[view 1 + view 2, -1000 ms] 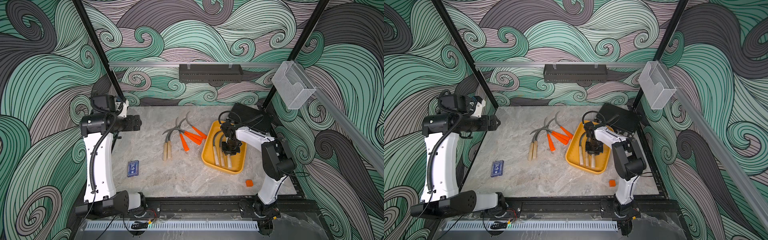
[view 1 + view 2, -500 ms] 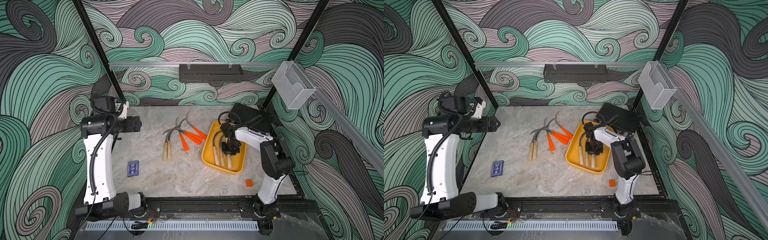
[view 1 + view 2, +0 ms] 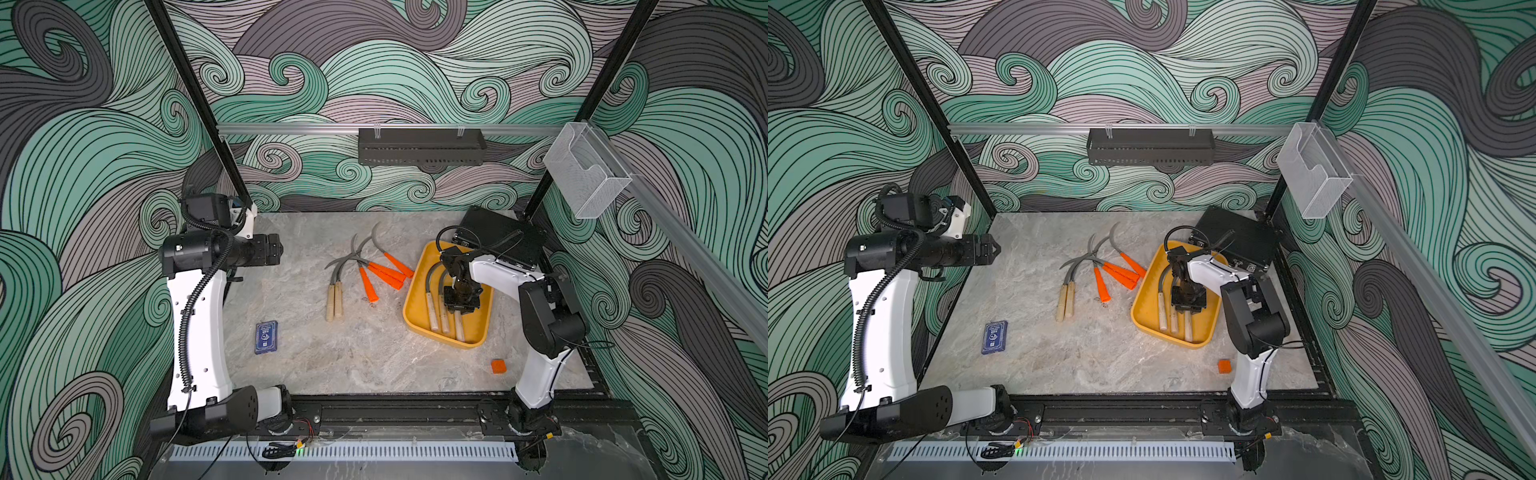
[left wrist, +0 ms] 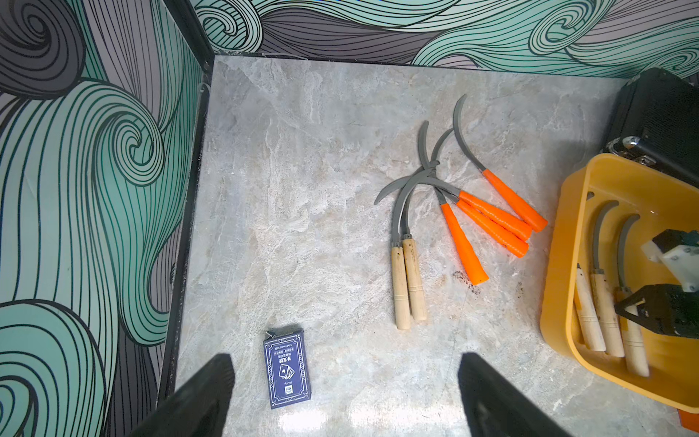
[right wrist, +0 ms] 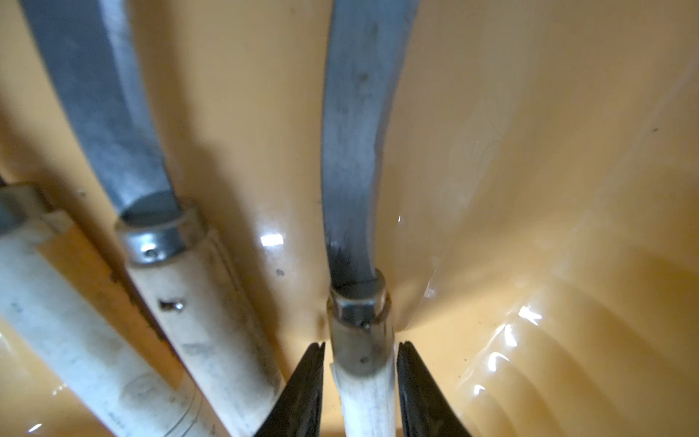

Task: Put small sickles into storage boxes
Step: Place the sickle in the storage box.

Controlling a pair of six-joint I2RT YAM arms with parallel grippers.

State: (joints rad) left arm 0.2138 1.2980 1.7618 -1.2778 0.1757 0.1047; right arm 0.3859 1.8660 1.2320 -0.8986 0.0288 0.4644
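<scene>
The right gripper (image 5: 361, 350) sits low in the yellow-orange tray (image 3: 417, 291). Its jaws are barely parted either side of a wooden-handled sickle (image 5: 355, 181), which lies on the tray floor beside two other sickles (image 5: 170, 302). Open fully before lifting, then rise straight so neither finger drags the handle. Six loose sickles (image 3: 368, 286) wait on the marble tabletop (image 3: 311, 353). The left gripper (image 4: 342, 395) hangs wide open and empty.

Three pale-handled sickles (image 3: 432, 311) flat, side by side, in yellow-orange tray (image 3: 415, 299); one handle between right gripper (image 5: 361, 344) jaws (grey blades curved). Well clear of jaws: pale-handled pair (image 3: 334, 301), four orange-handled sickles (image 3: 384, 276).
</scene>
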